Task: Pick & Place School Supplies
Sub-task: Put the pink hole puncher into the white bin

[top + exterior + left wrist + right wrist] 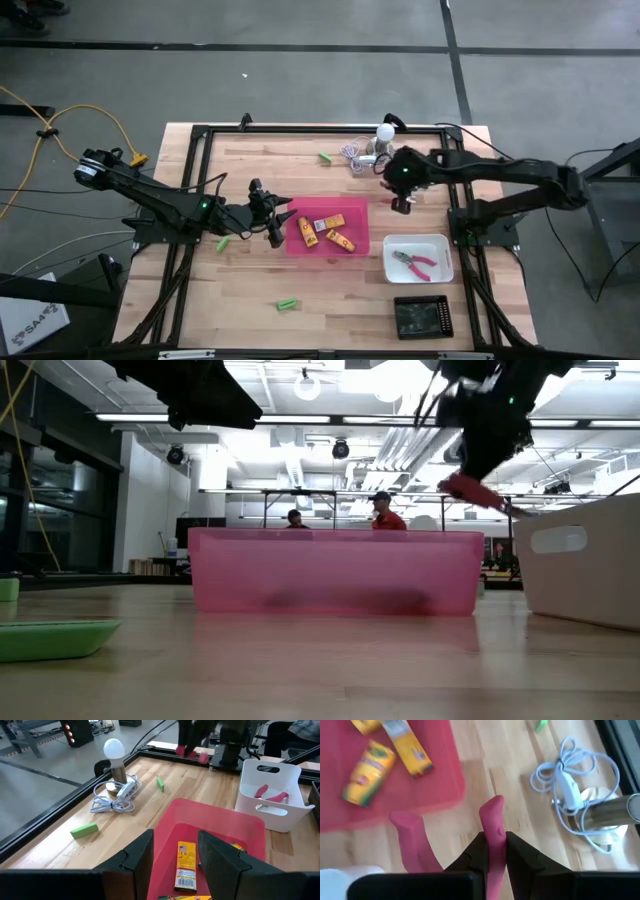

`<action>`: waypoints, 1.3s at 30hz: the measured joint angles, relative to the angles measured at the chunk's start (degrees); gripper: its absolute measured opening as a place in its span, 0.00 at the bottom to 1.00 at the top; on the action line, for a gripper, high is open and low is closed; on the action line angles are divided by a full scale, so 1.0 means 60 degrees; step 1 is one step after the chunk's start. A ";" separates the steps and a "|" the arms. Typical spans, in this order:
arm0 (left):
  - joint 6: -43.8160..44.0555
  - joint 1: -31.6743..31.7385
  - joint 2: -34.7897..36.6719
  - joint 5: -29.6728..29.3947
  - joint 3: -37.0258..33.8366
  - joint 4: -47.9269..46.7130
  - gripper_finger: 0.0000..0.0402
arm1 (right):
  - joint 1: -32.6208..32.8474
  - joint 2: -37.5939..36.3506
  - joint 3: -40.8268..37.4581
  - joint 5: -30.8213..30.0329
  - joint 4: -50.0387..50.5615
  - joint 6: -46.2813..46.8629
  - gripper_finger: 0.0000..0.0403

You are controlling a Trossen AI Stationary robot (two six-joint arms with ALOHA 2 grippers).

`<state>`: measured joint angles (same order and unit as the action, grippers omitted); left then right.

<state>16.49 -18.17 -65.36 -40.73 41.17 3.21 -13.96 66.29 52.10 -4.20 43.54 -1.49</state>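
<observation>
Holding a pair of pink-handled pliers (492,827) clamped between its fingers, the right gripper (402,203) hangs above bare table between the pink tray (300,245) and the white tray (388,268), nearer the far edge. One handle is pinched and the other dangles free, so the tool hangs tilted; likely a carry pose.

Near edge: a black tray (400,322) and one green stick (288,303) lie on the wood.

Mid-table: the white tray already contains a second pair of pliers (414,261), so it is probably the destination for the held pair. The pink tray holds three yellow-orange crayon boxes (331,222). The left gripper (274,229) hovers at that tray's left rim, fingers apart and empty, looking down over one box (185,866); a green stick (223,242) lies just outside, under the arm.

Far side: a white bulb with coiled grey cord (372,148) is not part of the task. Another green stick (325,157) lies beside it, still to be collected.
</observation>
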 joint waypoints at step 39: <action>0.0069 0.0000 0.0000 0.0036 0.0000 -0.0002 0.37 | 0.6511 -0.0970 -0.1813 -0.0345 0.0058 0.9737 0.09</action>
<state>16.91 -18.17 -65.36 -40.51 41.17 3.20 25.11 60.47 41.22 -6.27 43.89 56.94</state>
